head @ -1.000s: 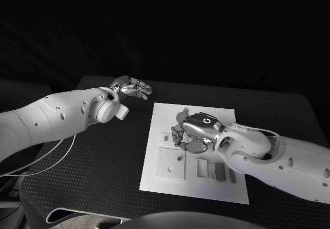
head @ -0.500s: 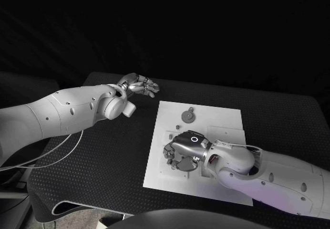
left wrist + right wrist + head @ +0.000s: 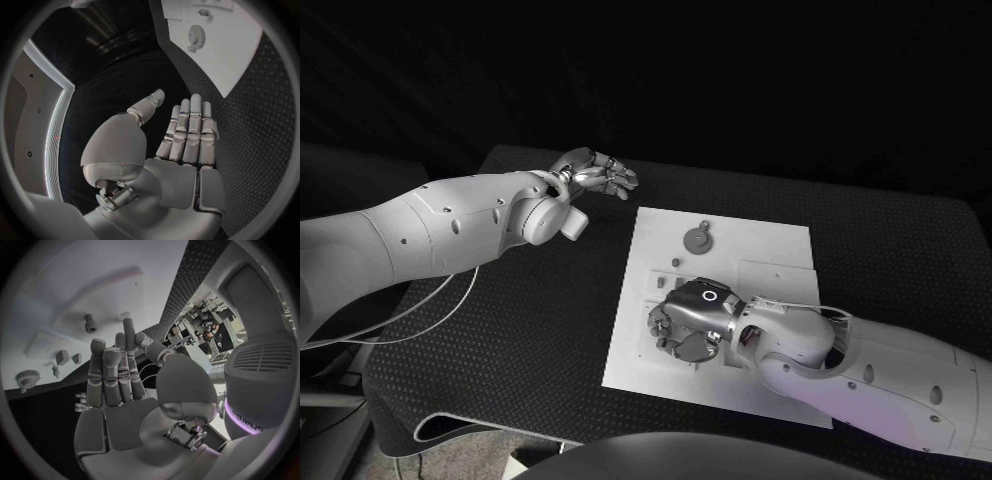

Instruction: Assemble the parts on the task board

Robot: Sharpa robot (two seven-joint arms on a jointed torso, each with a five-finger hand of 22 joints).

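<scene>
Head view: the right hand (image 3: 687, 325) lies low over the middle of the task board (image 3: 747, 245), and it and its forearm cover the board's near right part, so whatever parts sit there are hidden. The board is a long white plate on the black worktop (image 3: 516, 320), its long axis running away from the robot, tilted slightly. On its far end a round gear-like part (image 3: 694, 239) lies flat, with a small tab pointing away from the robot; a few small pegs near the hand are too small to make out. In the right wrist view the right hand's fingers (image 3: 103, 375) are curled side by side over the board, thumb closed against the index finger, holding a small peg. Small pieces on the board show beyond them, among them a toothed wheel (image 3: 26, 377) and a short peg (image 3: 90, 323); their shapes are otherwise unclear. The left hand (image 3: 596, 175) hovers over the worktop beyond the board's far left corner; in the left wrist view its fingers (image 3: 189, 130) are straight and together, thumb spread, empty. No writing is legible.
</scene>
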